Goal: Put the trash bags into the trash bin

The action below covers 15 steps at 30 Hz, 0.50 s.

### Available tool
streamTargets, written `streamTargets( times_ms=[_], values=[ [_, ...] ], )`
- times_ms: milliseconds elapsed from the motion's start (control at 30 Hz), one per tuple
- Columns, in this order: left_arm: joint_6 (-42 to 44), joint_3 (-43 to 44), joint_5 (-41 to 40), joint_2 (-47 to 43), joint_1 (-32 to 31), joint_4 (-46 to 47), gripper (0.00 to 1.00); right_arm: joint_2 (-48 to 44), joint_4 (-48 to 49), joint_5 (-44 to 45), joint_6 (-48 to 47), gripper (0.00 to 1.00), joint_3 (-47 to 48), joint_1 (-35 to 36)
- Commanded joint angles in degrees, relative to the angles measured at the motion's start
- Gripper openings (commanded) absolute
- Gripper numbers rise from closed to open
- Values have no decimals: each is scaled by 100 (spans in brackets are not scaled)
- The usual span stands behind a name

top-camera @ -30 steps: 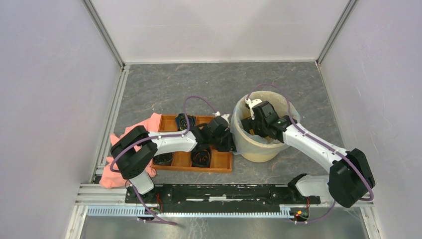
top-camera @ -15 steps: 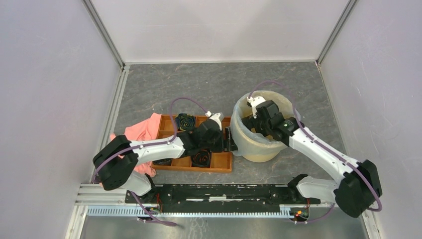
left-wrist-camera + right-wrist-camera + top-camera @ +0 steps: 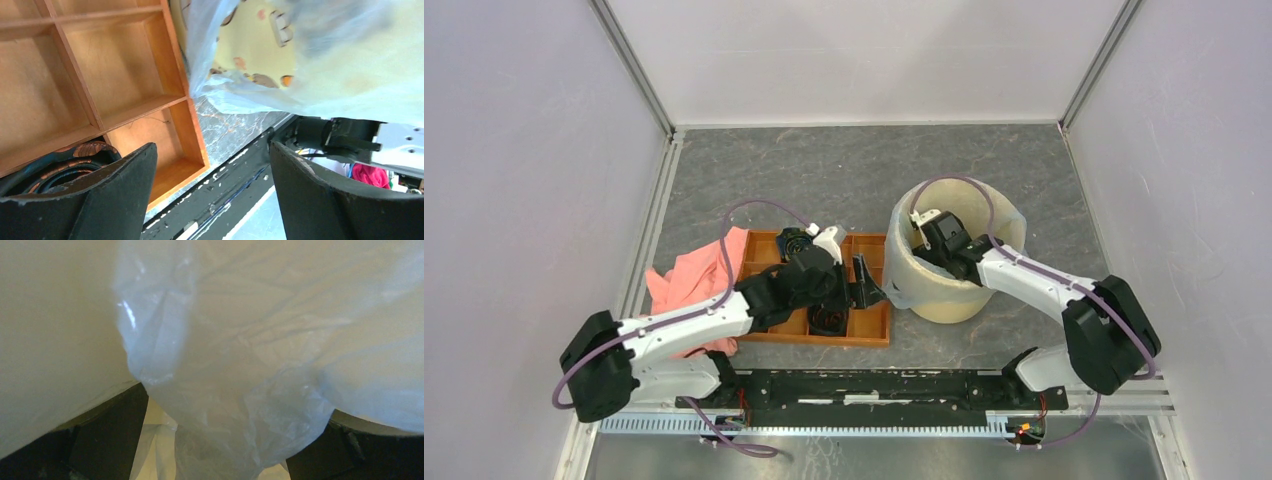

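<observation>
Top view: the bucket (image 3: pixel 1012 222) sits right of center on the desk (image 3: pixel 824 175), w/ the pale blue bag (image 3: pixel 901 291) draped over its rim. Some film hangs down the outside on the left side, rest of it is inside.

The right tool (image 3: pixel 230 440) is down in the bucket, near the left wall. From its own cam the fingers are spread wide apart, not clenched. Wrinkly bag film fills pretty much the whole view and a bunch of it hangs between the fingers. Can't tell if it's actually touching them tho.

The left tool (image 3: pixel 212 155) is released too, fingers (image 3: pixel 115 195) well apart, nothing in it. It hovers over the right end of the wooden tray (image 3: pixel 869 337), just beside the bucket's left side. Its cam shows the hanging bag edge up top w/ the yellow bucket showing thru the film.

The tray has a few black coil things (image 3: pixel 829 320) in its compartments, one right under the left finger. The pink cloth (image 3: pixel 686 283) lies at the tray's left end, partly under the left arm.
</observation>
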Motion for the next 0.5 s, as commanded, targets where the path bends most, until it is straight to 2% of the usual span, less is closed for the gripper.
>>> streamTargets(
  times_ms=[0, 133, 333, 467],
  values=[
    [390, 691, -593, -479, 15, -686, 89, 176, 7, 84, -32, 98, 100, 23],
    [567, 1045, -862, -728, 76, -1129, 92, 171, -508, 105, 128, 98, 421, 34],
    [706, 1162, -942, -1015, 343, -1257, 95, -778, -914, -210, 311, 98, 667, 93],
    [735, 1106, -865, -990, 722, -1212, 96, -1086, -1094, -407, 308, 98, 809, 91]
  ],
)
